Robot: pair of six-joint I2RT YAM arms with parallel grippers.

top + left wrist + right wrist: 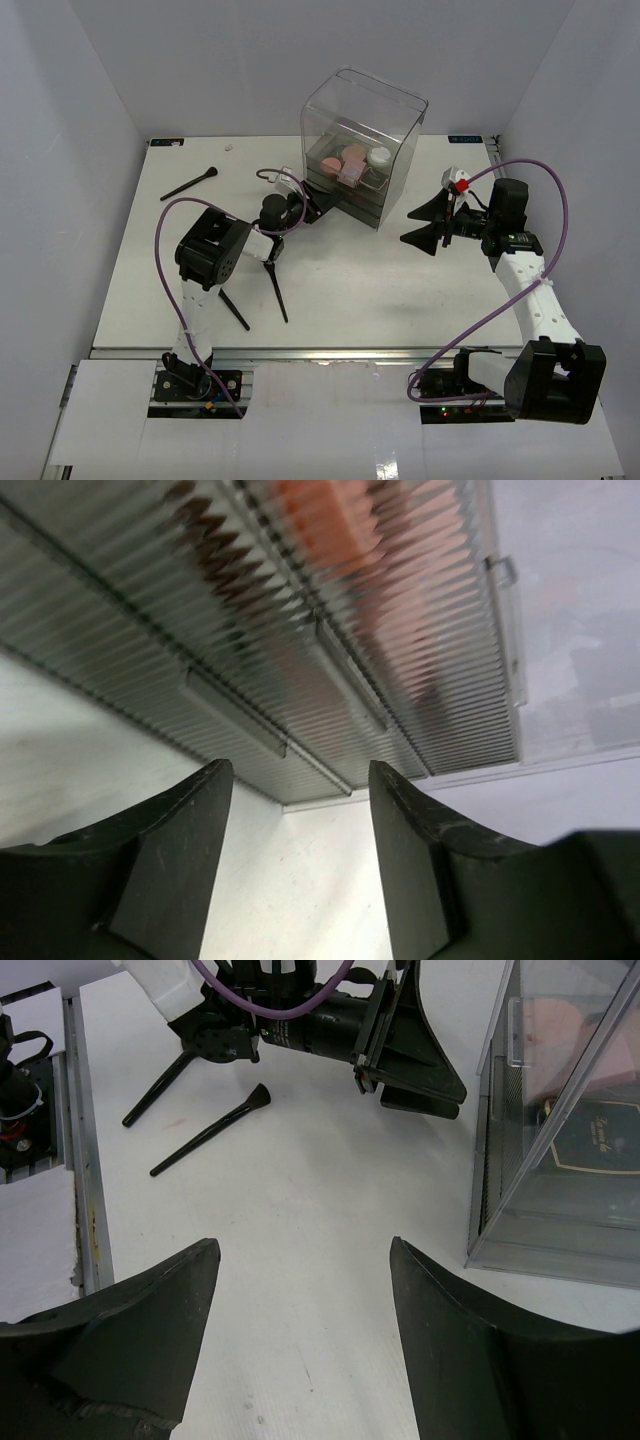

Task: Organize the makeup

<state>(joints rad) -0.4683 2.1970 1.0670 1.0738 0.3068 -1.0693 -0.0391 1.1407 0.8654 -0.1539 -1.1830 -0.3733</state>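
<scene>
Facing the ribbed drawer fronts (pixel 300 630) of the clear box (pixel 365 110), my left claw (pixel 300 860) stands released. Nothing sits between its fingers, and the drawer handles are just ahead at twelve o'clock.

My right claw (pixel 428 224) is released as well and holds nothing. It hangs over the table (pixel 380 290) at three o'clock from the box, with its jaws turned toward nine o'clock.

Some of the makeup sits inside the box above the drawers: a pink round compact (pixel 355 154), a white jar (pixel 380 156) just at its three o'clock, and a black compact (pixel 590 1145) with gold lettering.

Three brushes lie out on the table. The far brush (pixel 190 184) is at nine o'clock from the box, well apart from it. The long brush (pixel 276 292) and the short brush (pixel 235 310) lie near each other at seven o'clock from the box, beside my left arm.
</scene>
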